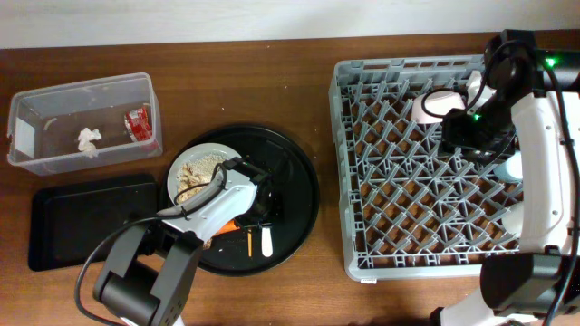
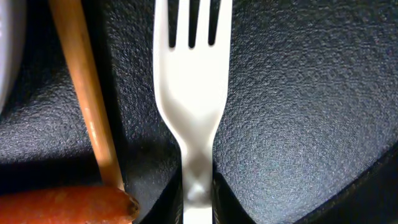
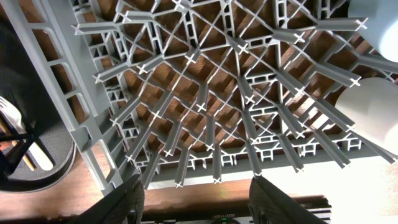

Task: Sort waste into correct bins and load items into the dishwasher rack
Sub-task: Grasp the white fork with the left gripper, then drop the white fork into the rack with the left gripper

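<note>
**Overhead.** At the left of the desk (image 1: 308, 54) you see the clear tub (image 1: 36, 101), which holds the crumpled tissue (image 1: 88, 139) and the red wrapper (image 1: 138, 122). The black rectangular tray (image 1: 82, 222) lies just near of it. The round black tray (image 1: 294, 172) carries the plate (image 1: 210, 156) with food scraps (image 1: 192, 172). Your left arm covers the tray's middle, so the left end effector (image 1: 263, 217) is masked by its own body. Only the handle end of the white fork (image 1: 265, 241), the end of a chopstick and a sliver of carrot (image 1: 234, 224) show beside it. The rack (image 1: 408, 226) fills the right. The pink bowl (image 1: 433, 104) sits at its far side, partly covered by the right end effector (image 1: 467, 136). The pale rounded items (image 1: 512, 167) at the rack's right are half hidden by the arm.

**Left wrist.** The white fork (image 2: 189, 93) lies flat on the round black tray (image 2: 298, 112), its tines cut off at the top. The left end effector (image 2: 198, 205) is almost closed, with its dark fingers (image 2: 225, 205) pressed against both sides of the fork's handle. A chopstick (image 2: 87, 93) lies just left of the fork and meets the carrot (image 2: 62, 205); both are cropped. The plate (image 2: 7, 50) is only a blurred pale strip at the left edge.

**Right wrist.** The right end effector (image 3: 199, 202) hangs partly open and empty above the rack (image 3: 205, 93). The pale rounded items (image 3: 373, 112) are cut off at the right, and you cannot tell which they are.
</note>
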`<state>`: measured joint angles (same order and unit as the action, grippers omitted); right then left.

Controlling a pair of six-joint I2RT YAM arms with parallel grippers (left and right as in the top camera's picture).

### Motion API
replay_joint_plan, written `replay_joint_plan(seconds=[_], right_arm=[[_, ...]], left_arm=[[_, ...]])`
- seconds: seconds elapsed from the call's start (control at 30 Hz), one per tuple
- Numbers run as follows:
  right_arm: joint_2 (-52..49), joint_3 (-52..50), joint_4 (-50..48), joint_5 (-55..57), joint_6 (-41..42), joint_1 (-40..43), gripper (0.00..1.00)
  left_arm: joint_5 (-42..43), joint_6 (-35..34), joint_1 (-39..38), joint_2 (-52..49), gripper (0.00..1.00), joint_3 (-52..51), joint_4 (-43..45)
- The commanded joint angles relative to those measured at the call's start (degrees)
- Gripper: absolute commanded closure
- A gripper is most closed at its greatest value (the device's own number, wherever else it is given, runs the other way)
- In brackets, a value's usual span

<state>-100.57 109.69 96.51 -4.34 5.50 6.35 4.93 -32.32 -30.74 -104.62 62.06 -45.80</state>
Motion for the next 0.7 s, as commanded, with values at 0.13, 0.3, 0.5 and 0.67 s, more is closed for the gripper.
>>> replay_joint_plan(seconds=[0.13,0.3,0.5,0.67], right_arm=[[-0.15,-0.04,0.24,0.09,-0.39,0.07,0.43],[-0.15,-0.04,0.37,0.11,-0.42,0.07,0.43],[-0.15,-0.04,0.39,3.58,-0.76,1.97,0.43],[-0.15,-0.02,0.39,1.57,-0.59,9.01,0.43]], left_arm=[[-0.24,5.49,-0.11,0.52,1.00,2.27,-3.04],[0.13,8.02,-0.13,3.91,1.00,12.57,-9.07],[19.17,8.00,-0.61,7.80,1.00,16.39,-4.26],[21.46,7.93,-6.62,7.89,0.99,16.41,5.90]])
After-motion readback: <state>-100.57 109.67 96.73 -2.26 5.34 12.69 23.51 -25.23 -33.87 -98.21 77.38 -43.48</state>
